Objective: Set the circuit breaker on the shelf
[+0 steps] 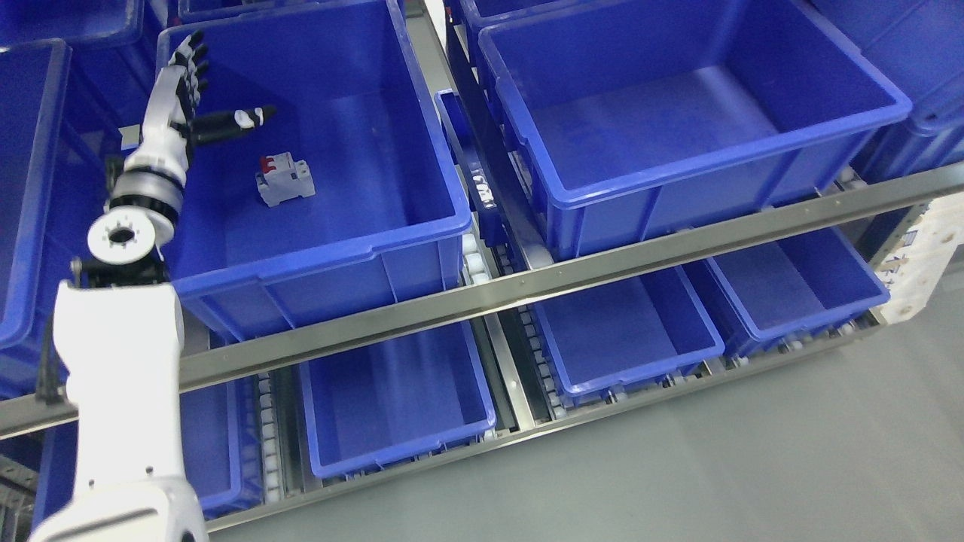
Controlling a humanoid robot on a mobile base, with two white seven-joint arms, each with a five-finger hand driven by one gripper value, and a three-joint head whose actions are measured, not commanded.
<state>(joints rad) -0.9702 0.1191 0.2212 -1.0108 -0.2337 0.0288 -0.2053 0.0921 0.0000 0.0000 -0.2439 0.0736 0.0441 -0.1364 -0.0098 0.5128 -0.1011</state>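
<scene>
1. You are looking down at a metal shelf rack [482, 290] whose silver front rail is running diagonally from the lower left to the right edge of the frame.
2. The small grey plastic circuit breaker with a red switch [285, 179] is lying on the floor of the large blue plastic bin [316, 248] that is sitting on the upper level, in the upper left of the frame.
3. The circuit breaker is resting left of the bin's centre, clear of the bin's walls, and nothing is touching it.
4. Your left robot hand [188, 90], white with black fingers [197, 56], is reaching up from the lower left corner and hovering over the bin's left wall.
5. Its fingers are stretching straight toward the top of the frame and its thumb is sticking out to the right, so the hand is spread wide and gripping nothing.
6. The thumb tip is pointing over the bin floor just above the circuit breaker in the picture, with a clear gap between them.
7. A second large blue plastic bin [715, 162] is sitting beside the first, in the upper right of the frame.
8. Smaller blue plastic bins [407, 444] are lining the lower level under the rail.
9. Grey floor [753, 452] is filling the lower right.
</scene>
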